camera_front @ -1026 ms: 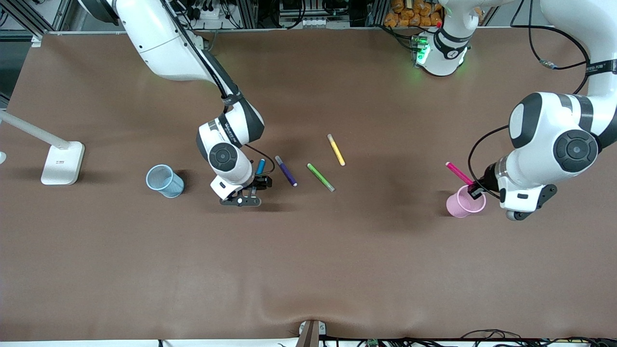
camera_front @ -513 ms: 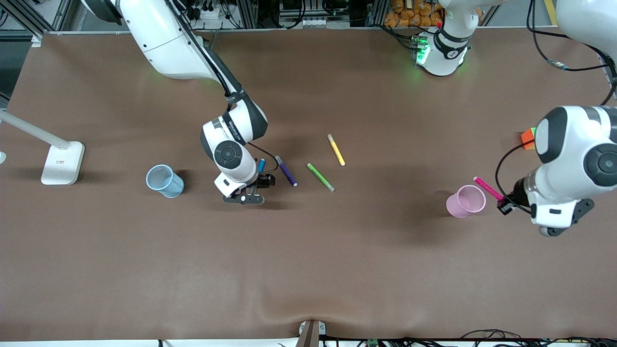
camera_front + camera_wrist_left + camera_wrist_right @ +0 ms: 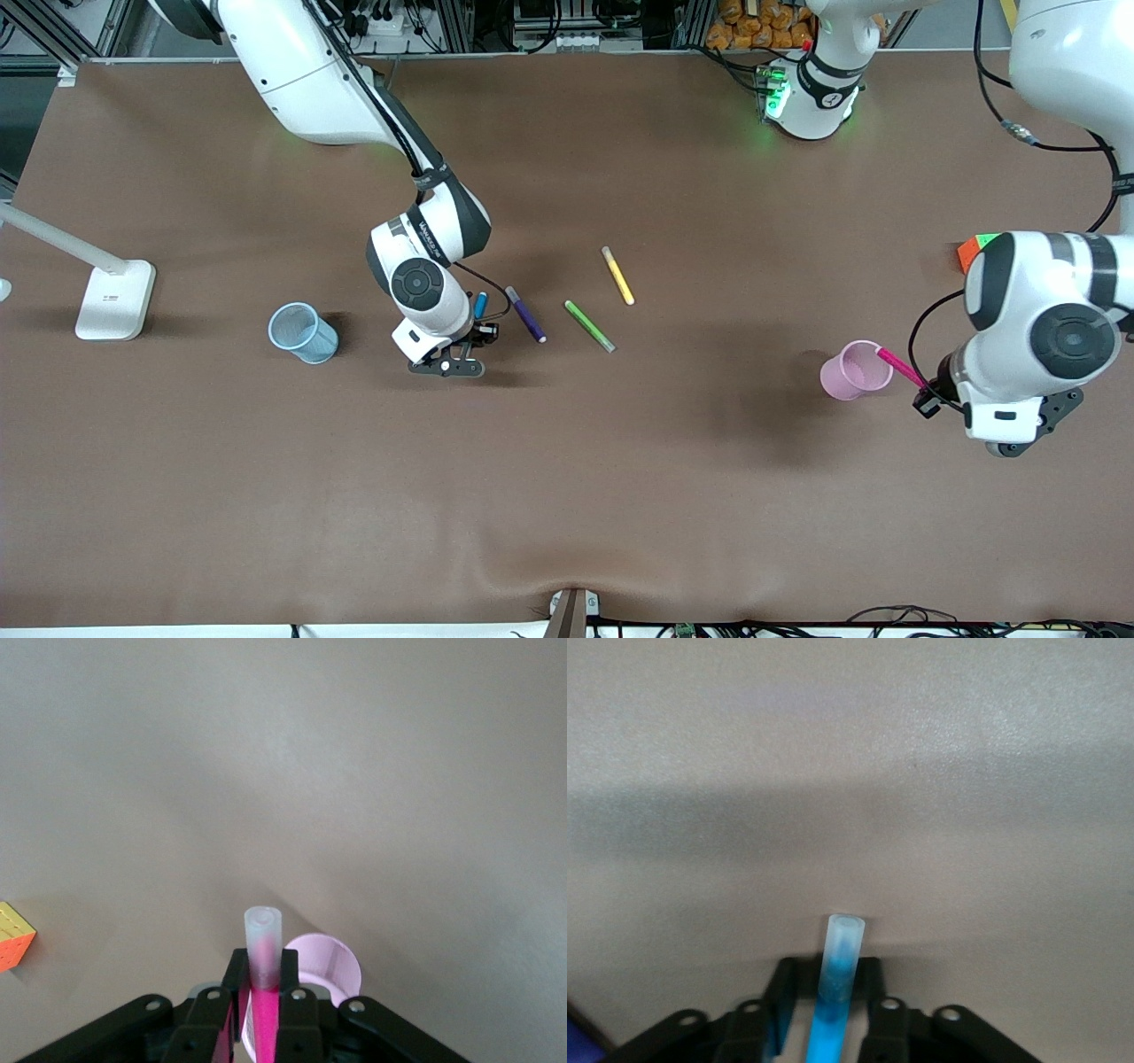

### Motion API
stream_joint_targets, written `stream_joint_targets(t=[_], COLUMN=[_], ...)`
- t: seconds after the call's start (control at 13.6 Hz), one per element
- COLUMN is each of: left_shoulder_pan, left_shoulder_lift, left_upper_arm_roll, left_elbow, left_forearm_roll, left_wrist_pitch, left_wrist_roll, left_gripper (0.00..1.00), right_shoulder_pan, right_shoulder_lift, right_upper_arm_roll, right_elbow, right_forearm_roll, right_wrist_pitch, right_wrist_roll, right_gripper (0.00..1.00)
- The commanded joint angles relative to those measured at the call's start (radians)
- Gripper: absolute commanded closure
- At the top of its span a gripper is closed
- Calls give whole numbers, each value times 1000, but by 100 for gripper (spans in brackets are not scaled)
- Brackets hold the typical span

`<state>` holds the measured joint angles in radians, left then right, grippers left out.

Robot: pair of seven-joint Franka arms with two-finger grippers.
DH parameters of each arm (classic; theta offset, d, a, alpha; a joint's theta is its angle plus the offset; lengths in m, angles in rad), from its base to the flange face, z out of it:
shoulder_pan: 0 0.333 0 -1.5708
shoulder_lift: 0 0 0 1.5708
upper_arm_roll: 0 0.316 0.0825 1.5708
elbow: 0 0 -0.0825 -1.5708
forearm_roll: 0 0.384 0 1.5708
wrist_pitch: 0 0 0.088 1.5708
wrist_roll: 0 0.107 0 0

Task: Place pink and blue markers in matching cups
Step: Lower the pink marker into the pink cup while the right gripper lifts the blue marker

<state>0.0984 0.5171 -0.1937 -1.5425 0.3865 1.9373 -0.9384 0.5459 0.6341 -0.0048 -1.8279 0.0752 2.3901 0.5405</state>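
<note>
The left hand (image 3: 927,403) is clamped on the pink marker (image 3: 900,366), whose tip slants over the pink cup's (image 3: 852,372) rim. The right hand (image 3: 467,344), low over the tabletop (image 3: 567,478), is closing around the blue marker (image 3: 479,305); the blue cup (image 3: 302,332) stands well apart.

no legible text, lettering on the arms' joints too small to read
</note>
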Motion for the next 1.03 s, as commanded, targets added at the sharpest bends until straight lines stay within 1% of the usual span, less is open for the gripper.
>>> stream_joint_targets(t=[0.0,0.15,0.29,0.37,0.51,0.81,0.95], left_shoulder_pan=[-28,-43,-43,-45,-48,-48,-49], left_shoulder_lift=[34,40,40,50,57,73,75], left_upper_arm_roll=[-3,-3,-3,-3,-3,-3,-3], left_elbow=[30,28,22,22,16,2,2], left_forearm_roll=[55,90,109,110,123,127,126], left_wrist_pitch=[-12,-12,-12,-12,-15,-20,-26], left_wrist_roll=[-106,-152,-169,-183,-204,-215,-217], left_gripper=[100,100,100,100,100,100,100], right_shoulder_pan=[-1,-3,-32,-53,-81,-151,-182], right_shoulder_lift=[-8,-30,-68,-86,-123,-177,-212], right_upper_arm_roll=[-4,-7,-8,-7,-7,-7,-7], right_elbow=[-8,-7,-8,-4,-2,2,1], right_forearm_roll=[-8,-18,-18,-18,-18,-18,-18], right_wrist_pitch=[-5,-8,-17,-43,-52,-49,-49], right_wrist_roll=[4,-20,-124,-181,-320,-667,-787], right_gripper=[100,100,100,100,100,100,100])
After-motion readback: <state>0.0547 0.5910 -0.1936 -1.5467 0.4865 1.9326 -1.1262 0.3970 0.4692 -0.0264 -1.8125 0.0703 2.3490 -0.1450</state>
